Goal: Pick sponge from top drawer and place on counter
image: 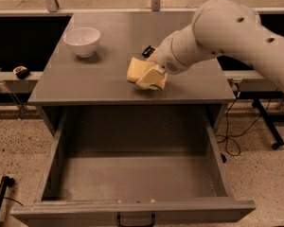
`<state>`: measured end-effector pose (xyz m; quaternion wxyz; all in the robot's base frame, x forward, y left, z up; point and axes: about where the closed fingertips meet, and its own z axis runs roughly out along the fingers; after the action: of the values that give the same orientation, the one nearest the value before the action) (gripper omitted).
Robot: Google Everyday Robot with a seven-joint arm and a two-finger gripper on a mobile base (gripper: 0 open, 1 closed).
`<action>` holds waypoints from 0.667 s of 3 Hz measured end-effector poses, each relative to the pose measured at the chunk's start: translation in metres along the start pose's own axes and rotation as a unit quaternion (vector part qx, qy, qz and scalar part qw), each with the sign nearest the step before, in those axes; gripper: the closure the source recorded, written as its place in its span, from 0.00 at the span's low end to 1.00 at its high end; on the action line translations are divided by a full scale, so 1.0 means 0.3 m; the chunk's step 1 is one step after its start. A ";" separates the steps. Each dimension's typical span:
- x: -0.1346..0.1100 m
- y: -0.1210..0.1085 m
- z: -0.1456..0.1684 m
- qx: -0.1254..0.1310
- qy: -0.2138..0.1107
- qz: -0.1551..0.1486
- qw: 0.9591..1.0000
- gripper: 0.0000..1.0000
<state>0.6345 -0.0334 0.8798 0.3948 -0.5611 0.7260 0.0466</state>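
Just right of the frame's centre, the gripper [150,78] sits low over the counter [90,77], clamped on the sponge [135,68]. The sponge is tilted, its lower edge at or just above the grey top; I cannot tell whether it touches. The white arm [227,30] reaches in from the upper right. A white bowl [82,40] stands upright at the upper left of the counter, well apart from the sponge. A small dark object [147,50] lies just behind the gripper. Below, the drawer [132,176] is pulled wide open, its dark handle [136,220] at the bottom edge.
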 end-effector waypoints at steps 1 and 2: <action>-0.083 -0.026 0.136 -0.007 -0.030 0.059 0.998 1.00; -0.183 -0.018 0.274 -0.045 -0.057 0.084 0.994 0.93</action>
<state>0.6852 0.0494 0.8600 0.4041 -0.5122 0.7440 0.1442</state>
